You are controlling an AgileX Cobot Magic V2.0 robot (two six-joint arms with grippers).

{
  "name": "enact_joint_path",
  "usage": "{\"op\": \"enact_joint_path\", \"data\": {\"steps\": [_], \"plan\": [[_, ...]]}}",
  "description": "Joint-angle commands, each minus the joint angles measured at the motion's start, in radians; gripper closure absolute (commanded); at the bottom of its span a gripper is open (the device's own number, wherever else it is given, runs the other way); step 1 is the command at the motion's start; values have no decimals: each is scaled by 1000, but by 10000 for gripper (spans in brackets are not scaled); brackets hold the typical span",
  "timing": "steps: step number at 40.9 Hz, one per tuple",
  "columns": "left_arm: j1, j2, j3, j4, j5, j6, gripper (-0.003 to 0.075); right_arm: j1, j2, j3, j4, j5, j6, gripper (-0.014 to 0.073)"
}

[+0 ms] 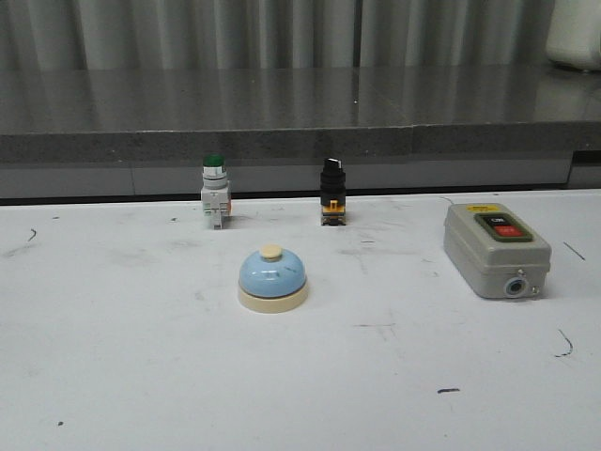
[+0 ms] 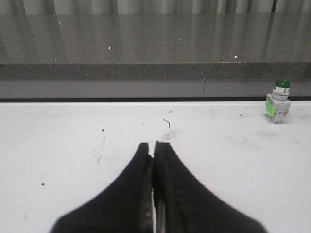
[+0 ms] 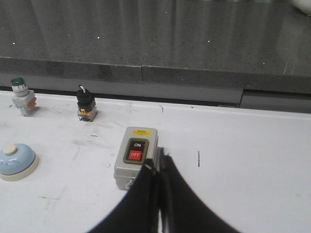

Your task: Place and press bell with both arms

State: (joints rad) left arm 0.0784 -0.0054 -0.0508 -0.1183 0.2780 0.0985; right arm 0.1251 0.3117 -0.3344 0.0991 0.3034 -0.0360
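The light-blue bell [image 1: 272, 279] with cream base and cream button stands upright on the white table, left of centre. It also shows in the right wrist view [image 3: 16, 161]. No arm shows in the front view. My left gripper [image 2: 152, 144] is shut and empty above bare table, with the bell out of its view. My right gripper [image 3: 159, 161] is shut and empty, its tips high above the table and well short of the grey box [image 3: 136, 157].
A green-capped push button [image 1: 214, 191] and a black selector switch [image 1: 331, 191] stand at the table's back edge. The grey ON/OFF box [image 1: 495, 247] lies at the right. A dark raised ledge [image 1: 282, 141] runs behind the table.
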Motion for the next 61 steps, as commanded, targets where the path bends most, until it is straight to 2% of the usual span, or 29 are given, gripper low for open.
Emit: {"op": "enact_joint_path", "data": {"steps": [1,5,10,47,53,61], "plan": [[2,-6,26,21,-155,-98,740,-5,6,-29,-5,-75,-3,655],[2,-6,79,26,-262,-150,740,-5,6,-29,-5,-75,-3,655],[2,-6,78,26,-291,-162,740,-5,6,-29,-5,-75,-3,655],[2,-6,78,26,-295,-162,740,-5,6,-28,-8,-79,-4,655],[2,-6,78,26,-295,-162,740,-5,-2,44,-47,-169,-4,655],[2,-6,78,26,-295,-162,740,-39,-100,240,-67,-296,-4,655]]}}
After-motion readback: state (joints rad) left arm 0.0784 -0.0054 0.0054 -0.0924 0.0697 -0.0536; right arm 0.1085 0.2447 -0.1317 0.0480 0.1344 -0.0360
